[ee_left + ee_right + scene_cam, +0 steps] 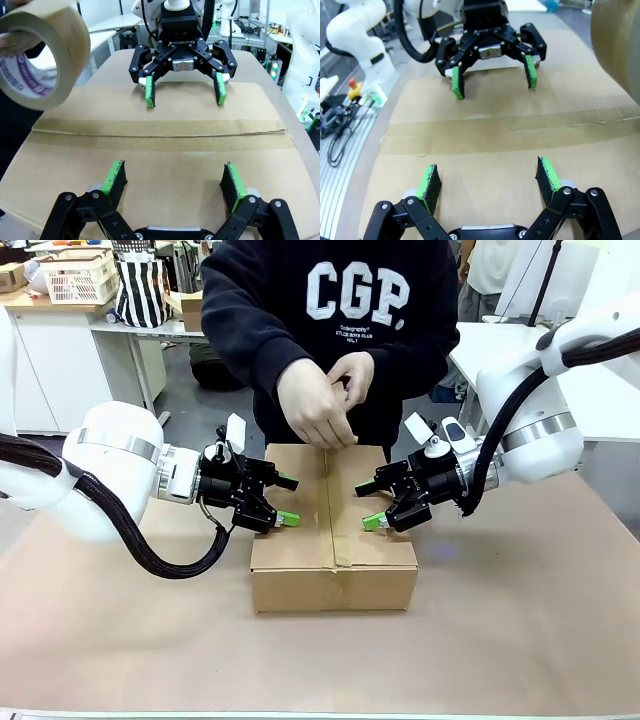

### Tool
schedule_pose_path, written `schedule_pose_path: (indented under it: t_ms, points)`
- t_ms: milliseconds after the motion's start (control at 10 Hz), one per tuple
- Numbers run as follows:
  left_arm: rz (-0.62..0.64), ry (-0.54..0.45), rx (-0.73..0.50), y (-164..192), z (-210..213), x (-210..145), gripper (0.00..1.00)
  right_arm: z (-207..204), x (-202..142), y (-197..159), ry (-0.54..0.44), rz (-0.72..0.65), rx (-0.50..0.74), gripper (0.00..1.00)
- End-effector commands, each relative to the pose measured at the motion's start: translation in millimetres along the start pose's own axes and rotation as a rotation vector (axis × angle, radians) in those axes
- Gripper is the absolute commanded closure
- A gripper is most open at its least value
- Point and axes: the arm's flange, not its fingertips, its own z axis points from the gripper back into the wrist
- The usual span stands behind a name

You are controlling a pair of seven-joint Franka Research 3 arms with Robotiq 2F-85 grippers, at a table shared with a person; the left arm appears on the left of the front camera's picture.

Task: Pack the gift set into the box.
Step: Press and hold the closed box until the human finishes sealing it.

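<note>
The box [333, 540] lies on the table's middle with its top flaps closed. A strip of brown tape [160, 131] runs along the seam. My left gripper [288, 500] is open over the box's left flap, with its green pads [115, 175] down near the cardboard. My right gripper [368, 505] is open over the right flap, facing the left one [495, 87]. In the left wrist view the right gripper [185, 97] stands across the seam. The person's hands [325, 400] are at the box's far end and hold a tape roll [42, 55]. The gift set is hidden.
Brown paper covers the table [520, 620] around the box. Cables and a red-topped button [352, 90] lie beside the table's edge. Far behind stand a white basket [80, 275] and a striped bag [140, 290].
</note>
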Motion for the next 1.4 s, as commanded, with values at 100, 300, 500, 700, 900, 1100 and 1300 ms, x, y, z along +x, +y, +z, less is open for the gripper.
schedule_pose_path:
  t_ms: [100,300,500,700,900,1100,1300]
  points:
    - [0.001,-0.001,-0.004,-1.3,-0.7,-2.3,0.0,-1.1,-2.1,0.2,0.003,-0.005,-0.001,0.0]
    - [0.001,-0.001,-0.004,-1.3,-0.7,-2.3,0.0,-1.1,-2.1,0.2,0.003,-0.005,-0.001,0.0]
    - [0.001,-0.001,-0.004,-1.3,-0.7,-2.3,0.0,-1.1,-2.1,0.2,0.003,-0.005,-0.001,0.0]
    - [0.001,-0.001,-0.004,-1.3,-0.7,-2.3,0.0,-1.1,-2.1,0.2,0.003,-0.005,-0.001,0.0]
    - [0.001,-0.001,-0.004,-1.3,-0.7,-2.3,0.0,-1.1,-2.1,0.2,0.003,-0.005,-0.001,0.0]
    - [0.001,-0.001,-0.004,-1.3,-0.7,-2.3,0.0,-1.1,-2.1,0.2,0.003,-0.005,-0.001,0.0]
    - [0.001,-0.001,-0.004,-1.3,-0.7,-2.3,0.0,-1.1,-2.1,0.2,0.003,-0.005,-0.001,0.0]
